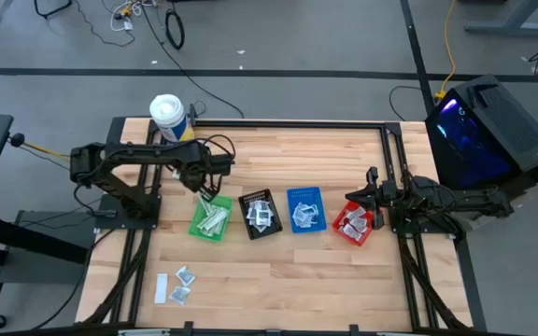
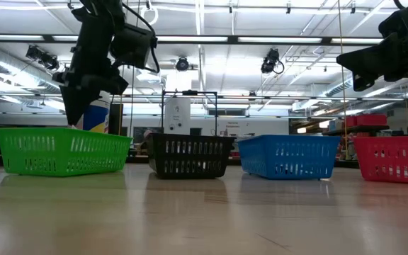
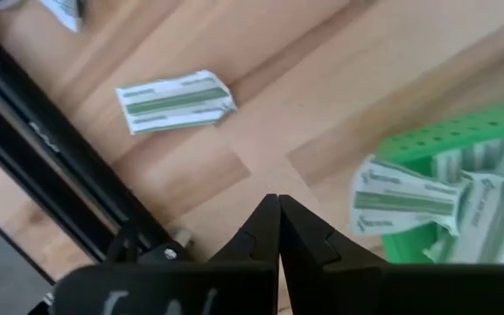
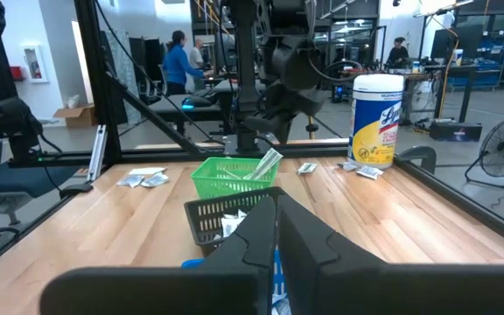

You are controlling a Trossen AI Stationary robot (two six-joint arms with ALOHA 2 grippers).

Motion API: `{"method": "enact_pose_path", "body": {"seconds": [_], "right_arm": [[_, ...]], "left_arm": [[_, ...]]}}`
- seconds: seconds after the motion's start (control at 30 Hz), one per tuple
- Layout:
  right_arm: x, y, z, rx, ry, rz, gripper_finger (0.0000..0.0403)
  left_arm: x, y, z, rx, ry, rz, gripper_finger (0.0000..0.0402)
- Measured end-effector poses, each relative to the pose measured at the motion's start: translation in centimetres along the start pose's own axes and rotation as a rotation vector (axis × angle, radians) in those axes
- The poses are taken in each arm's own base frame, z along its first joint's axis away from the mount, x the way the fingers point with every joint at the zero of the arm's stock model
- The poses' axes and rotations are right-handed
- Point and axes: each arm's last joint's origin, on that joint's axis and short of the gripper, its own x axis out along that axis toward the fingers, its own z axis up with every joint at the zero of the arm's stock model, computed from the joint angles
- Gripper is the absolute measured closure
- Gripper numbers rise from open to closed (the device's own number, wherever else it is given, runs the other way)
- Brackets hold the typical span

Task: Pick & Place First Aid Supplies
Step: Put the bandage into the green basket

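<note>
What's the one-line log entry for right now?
left gripper: shut, empty, beside green bin | right gripper: shut, parked by red bin | packets loose on table

white/green sachets (image 1: 211, 220) in bins, table

**Mia:** How many bins are on the table?

**Ben:** Four. One green bin (image 1: 211, 220), one black bin (image 1: 260, 214), one blue bin (image 1: 305, 209) and one red bin (image 1: 356, 224).

**Mia:** How many robot arms?

**Ben:** Two, one on each side. Each arm has one gripper, so that makes two: the left gripper (image 1: 205, 189) and the right gripper (image 1: 372, 175).

**Mia:** How many big white tubs?

**Ben:** Just one white tub (image 1: 168, 117).

**Mia:** And the little packets lying loose on the wood?

**Ben:** From above I count three near the front edge: one long white strip (image 1: 161, 288) and two small silvery packets (image 1: 184, 285). The packets inside the bins are piled up, so I can't count those.
</note>
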Motion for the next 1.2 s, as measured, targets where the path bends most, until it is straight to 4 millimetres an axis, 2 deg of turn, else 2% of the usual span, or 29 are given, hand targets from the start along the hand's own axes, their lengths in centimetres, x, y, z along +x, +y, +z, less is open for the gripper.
{"method": "enact_pose_path", "body": {"seconds": [0.27,0.8,1.2], "right_arm": [[0.00,0.00,0.00,0.000,0.000,0.000,0.0380],[0.00,0.00,0.00,0.000,0.000,0.000,0.0380],[0.00,0.00,0.01,0.000,0.000,0.000,0.0380]], "left_arm": [[-0.03,-0.56,0.35,0.027,-0.007,-0.097,0.0396],[-0.03,-0.57,0.41,-0.009,-0.018,-0.089,0.0395],[-0.09,-0.90,0.16,-0.001,0.044,-0.171,0.0395]]}}
